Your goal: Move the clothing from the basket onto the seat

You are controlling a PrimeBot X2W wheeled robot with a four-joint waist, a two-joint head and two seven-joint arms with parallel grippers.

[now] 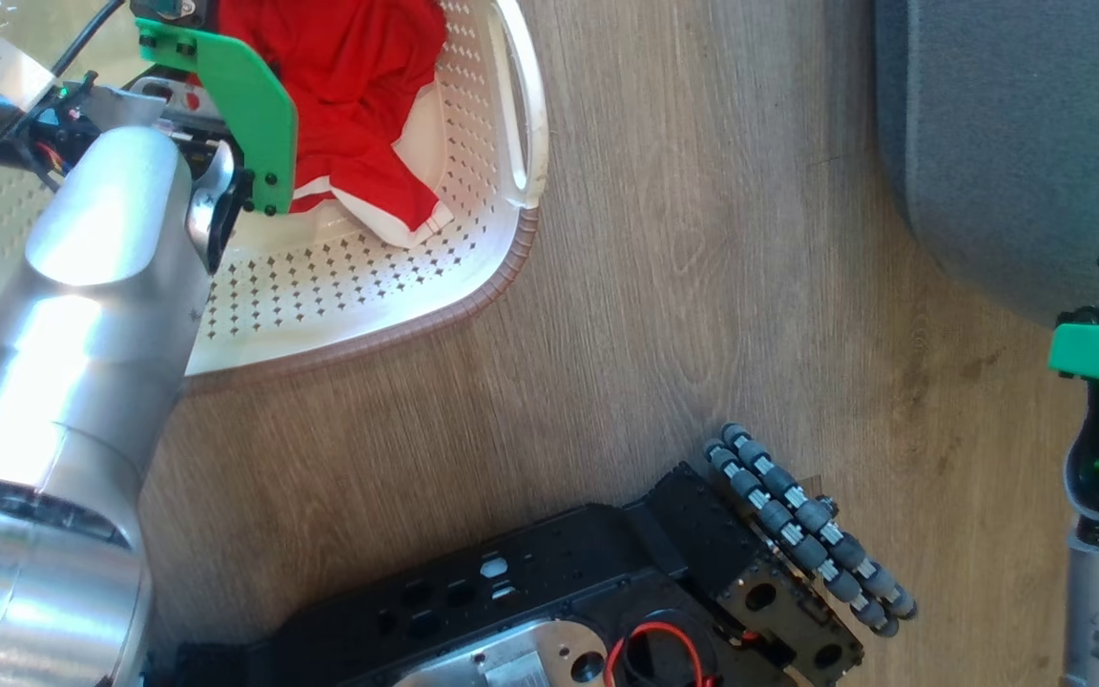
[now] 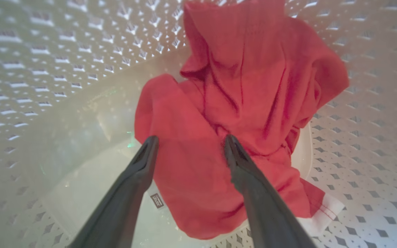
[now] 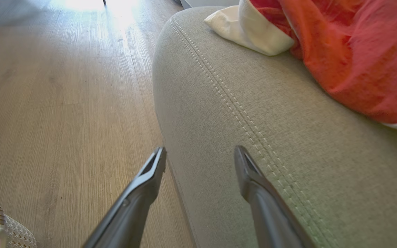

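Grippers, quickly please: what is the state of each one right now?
Left gripper: open, holding nothing, pointed at the red clothing in the basket.
Right gripper: open, holding nothing, over the edge of the seat.

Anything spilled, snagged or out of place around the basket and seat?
Nothing stands out. One red garment lies crumpled in the basket, more clothing rests on the seat, none on the floor.

The left arm [image 1: 82,286] hides part of the basket [image 1: 349,286] and clothing [image 1: 349,86].
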